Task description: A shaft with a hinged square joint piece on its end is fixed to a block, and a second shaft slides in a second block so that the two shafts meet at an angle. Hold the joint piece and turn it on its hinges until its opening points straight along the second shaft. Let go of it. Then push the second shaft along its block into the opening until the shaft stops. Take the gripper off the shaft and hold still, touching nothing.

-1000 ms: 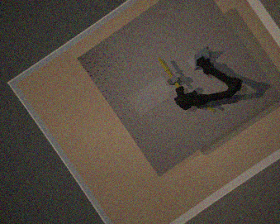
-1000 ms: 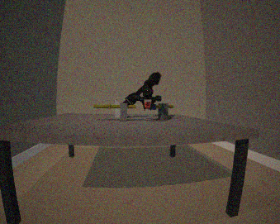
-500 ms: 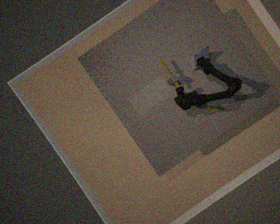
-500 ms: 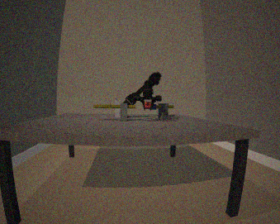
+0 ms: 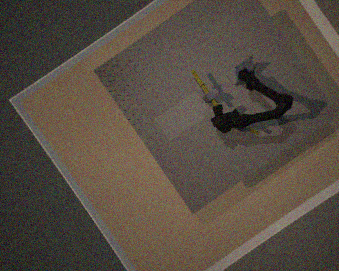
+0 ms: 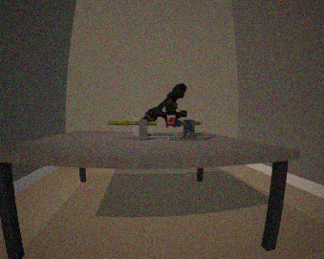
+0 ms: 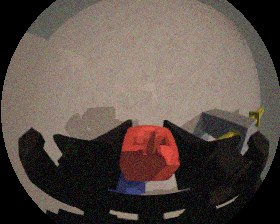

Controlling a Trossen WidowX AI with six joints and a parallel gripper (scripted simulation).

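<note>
My gripper (image 7: 148, 122) (image 5: 221, 120) (image 6: 172, 118) is shut on the red square joint piece (image 7: 149, 155) (image 6: 171, 120), which fills the space between the two dark fingers in the wrist view. A blue part (image 7: 129, 186) shows just under the red piece. A yellow shaft (image 5: 200, 81) (image 6: 124, 122) runs through a grey block (image 5: 219, 92) (image 6: 143, 129) and points toward the gripper. A second grey block (image 6: 189, 128) (image 7: 214, 126) stands on the other side of the joint piece. The joint's opening shows between the fingers.
The parts stand near the middle of a grey table (image 5: 148, 86) (image 6: 132, 148) on dark legs. The black arm (image 5: 270, 103) (image 6: 176, 94) bends over the blocks from behind. A tan floor with a pale border surrounds the table.
</note>
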